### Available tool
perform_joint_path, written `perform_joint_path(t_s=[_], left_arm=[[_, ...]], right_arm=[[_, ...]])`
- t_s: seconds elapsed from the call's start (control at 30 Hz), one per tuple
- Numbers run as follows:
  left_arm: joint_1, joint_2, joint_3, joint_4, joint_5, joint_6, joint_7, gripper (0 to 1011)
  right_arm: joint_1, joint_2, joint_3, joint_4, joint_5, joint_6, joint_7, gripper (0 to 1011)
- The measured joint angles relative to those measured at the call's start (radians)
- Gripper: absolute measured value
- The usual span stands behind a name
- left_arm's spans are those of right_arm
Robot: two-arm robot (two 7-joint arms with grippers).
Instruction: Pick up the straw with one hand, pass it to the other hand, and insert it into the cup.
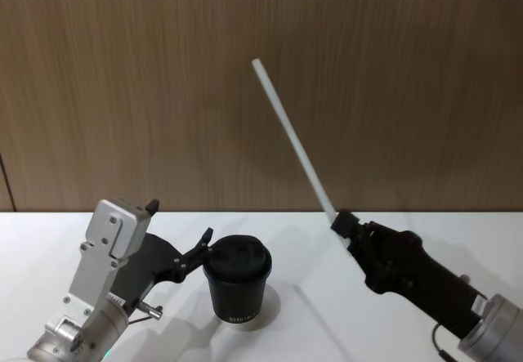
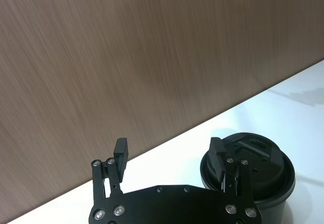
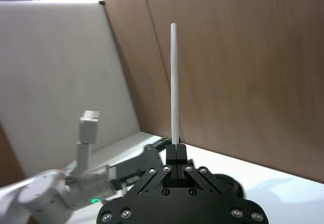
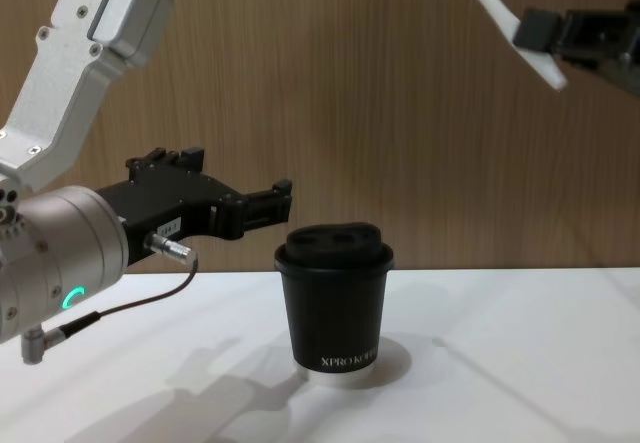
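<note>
The white straw (image 1: 294, 140) slants up and to the left, high above the table, its lower end clamped in my right gripper (image 1: 341, 221), which is shut on it. In the right wrist view the straw (image 3: 174, 82) rises straight out of the closed fingertips (image 3: 176, 150). The black lidded cup (image 1: 237, 284) stands upright on the white table, below and left of the straw. My left gripper (image 1: 178, 221), on the silver green-lit wrist, is open just left of the cup's lid. In the left wrist view one finger (image 2: 217, 155) is close to the lid rim of the cup (image 2: 253, 168).
A brown wood-panel wall (image 1: 122, 76) runs along the back edge of the white table (image 1: 466, 231). A white board (image 3: 61, 72) leans at one side in the right wrist view. Open table lies right of the cup (image 4: 335, 303).
</note>
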Motion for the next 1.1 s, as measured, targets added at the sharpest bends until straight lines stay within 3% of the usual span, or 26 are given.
perform_joint_path(t_s=[0.23,0.47,1.1], left_arm=[[0.000,0.000,0.000,0.000,0.000,0.000,0.000,1003],[0.000,0.000,0.000,0.000,0.000,0.000,0.000,1003],[0.000,0.000,0.000,0.000,0.000,0.000,0.000,1003]], right_arm=[[0.009,-0.015,-0.033,0.006,0.066,0.026,0.047,1],[0.019,-0.023,-0.060,0.010,0.100,0.043,0.071,1],[0.039,-0.037,-0.104,0.017,0.135,0.048,0.084,1]])
